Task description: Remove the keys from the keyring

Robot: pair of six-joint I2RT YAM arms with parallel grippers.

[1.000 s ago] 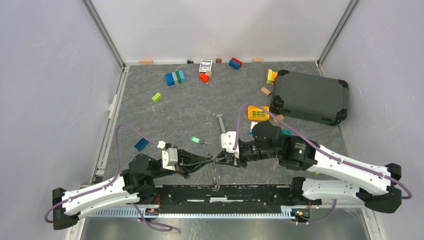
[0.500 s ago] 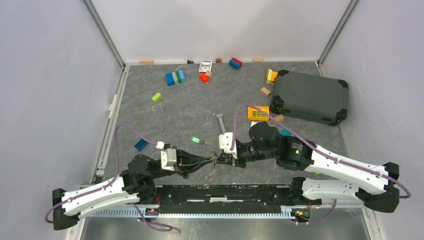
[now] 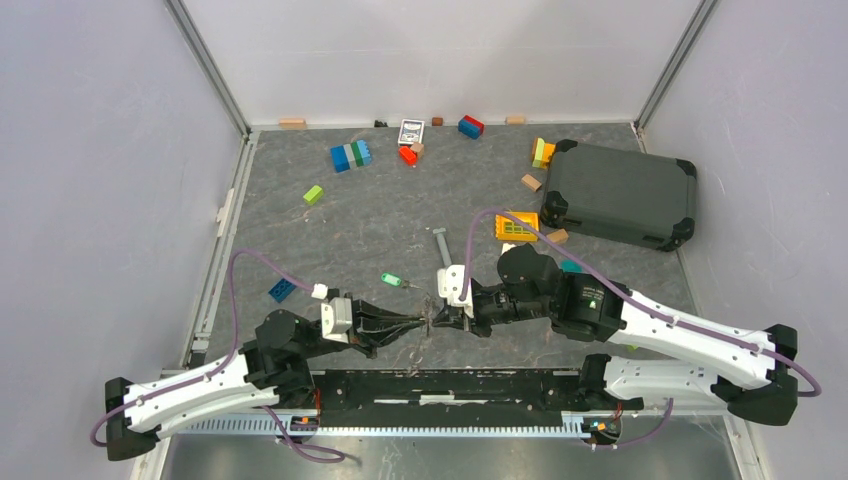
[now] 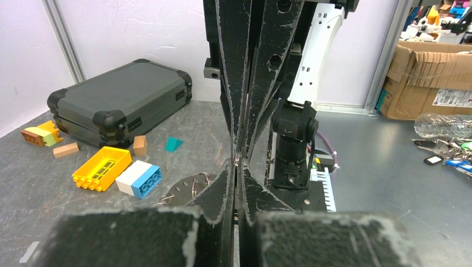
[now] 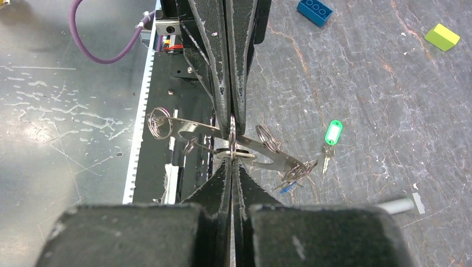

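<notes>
**Q:** Where is the keyring [image 5: 232, 151]?

**A:** Off the worktop [image 5: 362, 67], at its near edge. The left pincer [image 5: 230, 125] and right pincer [image 5: 232, 165] meet tip to tip, both pressed together on it. Small wire rings [image 5: 261, 149] dangle from its flat metal plate. The green-headed key [image 5: 333, 133] lies apart.

**Q:** Handling?

**A:** Judged light, stiff, springy and slick. You'd best pinch the wire beside a hole in the plate.

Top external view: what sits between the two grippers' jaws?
The keyring, a flat metal plate with small wire rings on it, pinched by left gripper and right gripper tip to tip; clearest in the right wrist view.
</notes>
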